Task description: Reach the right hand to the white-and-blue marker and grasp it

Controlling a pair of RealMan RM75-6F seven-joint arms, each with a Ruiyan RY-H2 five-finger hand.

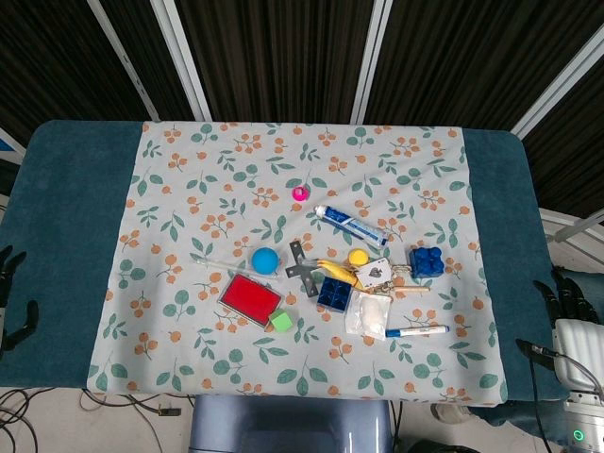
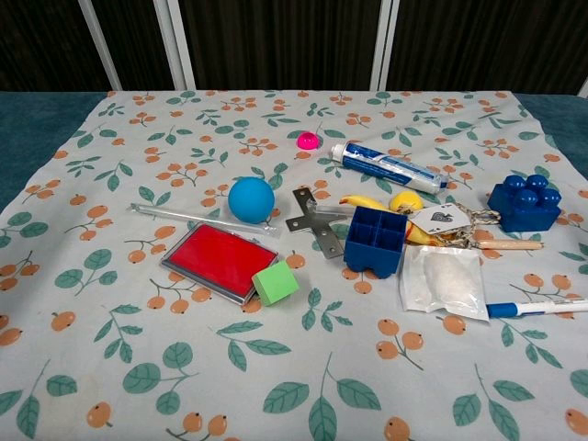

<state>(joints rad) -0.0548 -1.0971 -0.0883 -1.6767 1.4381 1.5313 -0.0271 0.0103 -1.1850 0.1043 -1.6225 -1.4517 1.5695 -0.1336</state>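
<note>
The white-and-blue marker lies flat on the floral cloth at the front right, next to a small clear bag. In the chest view the marker runs toward the right edge, blue cap to the left. My right hand hangs off the table's right side, well to the right of the marker, fingers apart and holding nothing. My left hand shows only as dark fingers at the far left edge, also holding nothing. Neither hand appears in the chest view.
Clutter sits left of and behind the marker: blue blocks, a yellow ball, a toothpaste tube, a red pad, a green cube, a blue ball. Teal table borders the cloth.
</note>
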